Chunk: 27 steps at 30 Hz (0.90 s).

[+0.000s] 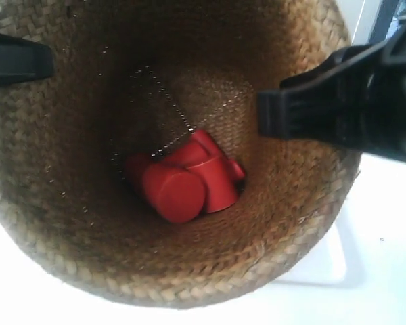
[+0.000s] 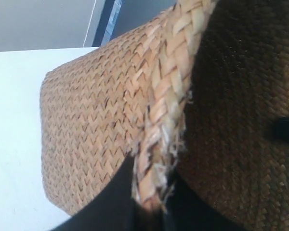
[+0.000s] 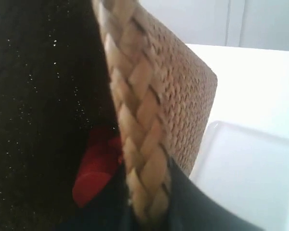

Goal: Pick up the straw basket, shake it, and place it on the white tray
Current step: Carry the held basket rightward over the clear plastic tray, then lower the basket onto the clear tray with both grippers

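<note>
No writing, label, brand mark or number can be read anywhere, neither on the straw basket point(image 1: 68, 230) nor around it.

The straw basket point(image 1: 61, 223) was brown, woven and bucket-shaped. It stood mouth-up, its dark inside narrowing from a braided rim to a smaller base. The white tray point(image 3: 250, 178), glossy and low-rimmed, lay just beside its base, a corner showing past the flared rim. Whether they touched could not be told.

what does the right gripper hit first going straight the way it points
The basket: the fingers already straddle its rim, so the wall is in line. Beyond it probably the tray, depth unclear.
</note>
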Each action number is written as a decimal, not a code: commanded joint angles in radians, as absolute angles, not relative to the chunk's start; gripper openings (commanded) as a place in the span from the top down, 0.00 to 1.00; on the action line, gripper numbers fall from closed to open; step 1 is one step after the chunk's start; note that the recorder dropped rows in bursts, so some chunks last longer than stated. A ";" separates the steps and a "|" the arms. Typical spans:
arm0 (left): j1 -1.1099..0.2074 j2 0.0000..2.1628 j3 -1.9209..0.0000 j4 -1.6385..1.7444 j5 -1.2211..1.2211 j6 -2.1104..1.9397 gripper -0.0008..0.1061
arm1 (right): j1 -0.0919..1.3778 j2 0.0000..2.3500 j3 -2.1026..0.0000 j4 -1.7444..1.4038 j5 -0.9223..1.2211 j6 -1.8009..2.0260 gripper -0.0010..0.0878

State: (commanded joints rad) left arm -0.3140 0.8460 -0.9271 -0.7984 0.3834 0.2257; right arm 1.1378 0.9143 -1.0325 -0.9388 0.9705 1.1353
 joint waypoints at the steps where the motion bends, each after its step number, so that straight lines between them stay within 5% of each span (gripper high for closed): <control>1: -0.314 0.876 -0.939 -0.798 0.390 0.221 0.99 | 1.123 0.922 -1.039 -0.939 0.993 1.118 0.99; 11: -0.314 1.132 -1.110 -0.722 0.450 0.221 0.99 | 0.882 1.041 -1.078 -0.831 0.968 0.892 0.99; 19: -0.314 1.263 -1.237 -0.523 0.532 0.150 0.99 | 0.633 1.217 -1.231 -0.440 0.925 0.491 0.99; 27: -0.314 1.304 -1.366 -0.226 0.634 -0.074 0.99 | 0.363 1.389 -1.523 -0.016 1.215 0.110 0.99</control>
